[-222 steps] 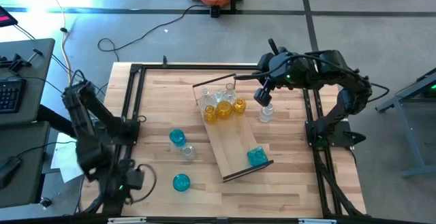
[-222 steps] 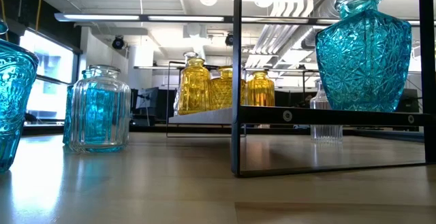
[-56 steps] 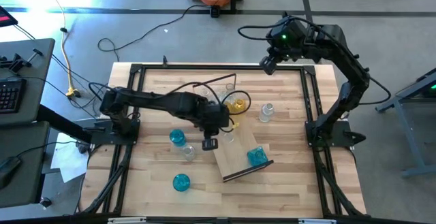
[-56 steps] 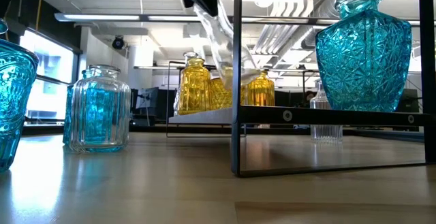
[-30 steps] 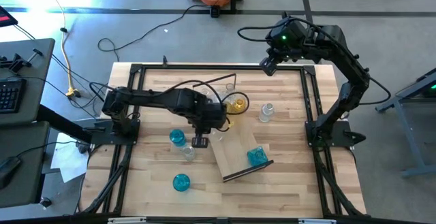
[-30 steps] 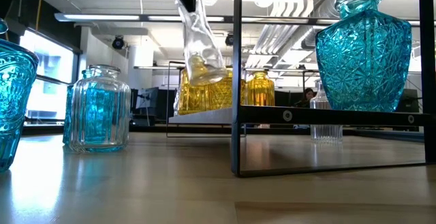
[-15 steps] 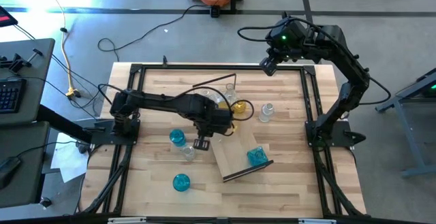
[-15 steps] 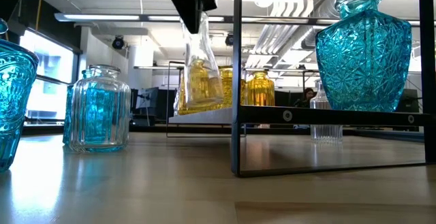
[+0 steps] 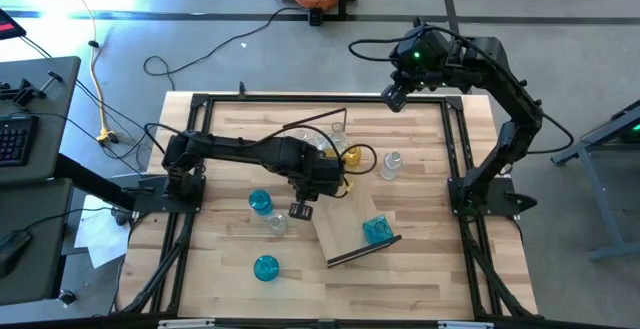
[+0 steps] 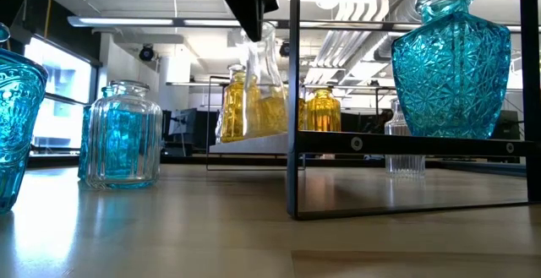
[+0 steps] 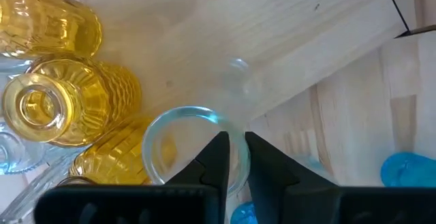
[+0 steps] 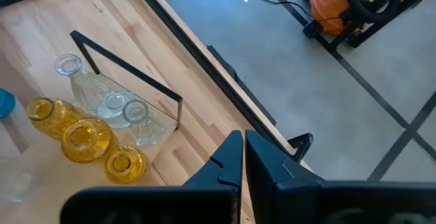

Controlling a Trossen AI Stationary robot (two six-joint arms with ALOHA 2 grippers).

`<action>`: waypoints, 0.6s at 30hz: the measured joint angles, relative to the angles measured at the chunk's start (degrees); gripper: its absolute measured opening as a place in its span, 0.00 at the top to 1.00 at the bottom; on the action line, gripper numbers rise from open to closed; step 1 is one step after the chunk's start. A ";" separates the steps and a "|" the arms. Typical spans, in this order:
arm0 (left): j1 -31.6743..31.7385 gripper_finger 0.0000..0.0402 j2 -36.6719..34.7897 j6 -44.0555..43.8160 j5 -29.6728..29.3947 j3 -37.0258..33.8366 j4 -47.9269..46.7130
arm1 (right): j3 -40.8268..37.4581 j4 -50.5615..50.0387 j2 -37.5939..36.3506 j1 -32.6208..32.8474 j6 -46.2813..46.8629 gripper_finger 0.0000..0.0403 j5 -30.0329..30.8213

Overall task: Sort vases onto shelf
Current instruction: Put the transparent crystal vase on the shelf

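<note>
Since half a second ago the left gripper [image 9: 300, 209] has edged a little toward 3 o'clock, and the clear vase [image 10: 268, 79] it grips by the rim now hangs nearly upright above the shelf [image 9: 345, 224]. Its fingers [image 11: 219, 157] pinch the glass wall of the mouth. On the shelf, amber vases [image 12: 85, 139] cluster with clear ones at the 11 o'clock end; a blue vase [image 9: 376, 230] stands at the 5 o'clock end. The high view shows two blue vases [image 9: 260, 202] on the table at 9 o'clock of the shelf. The right gripper [image 9: 393, 97] hovers past the table's 12 o'clock edge, fingers nearly together, holding nothing.
</note>
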 joint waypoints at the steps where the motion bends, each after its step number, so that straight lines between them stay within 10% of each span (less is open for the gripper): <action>1: 0.00 0.90 0.00 0.00 0.02 0.00 -0.06 | 0.00 0.00 0.00 0.00 -0.01 1.00 -0.36; 18: 0.00 0.76 0.00 -0.19 -2.47 0.00 0.60 | 0.00 0.01 0.00 0.01 -1.06 1.00 -1.02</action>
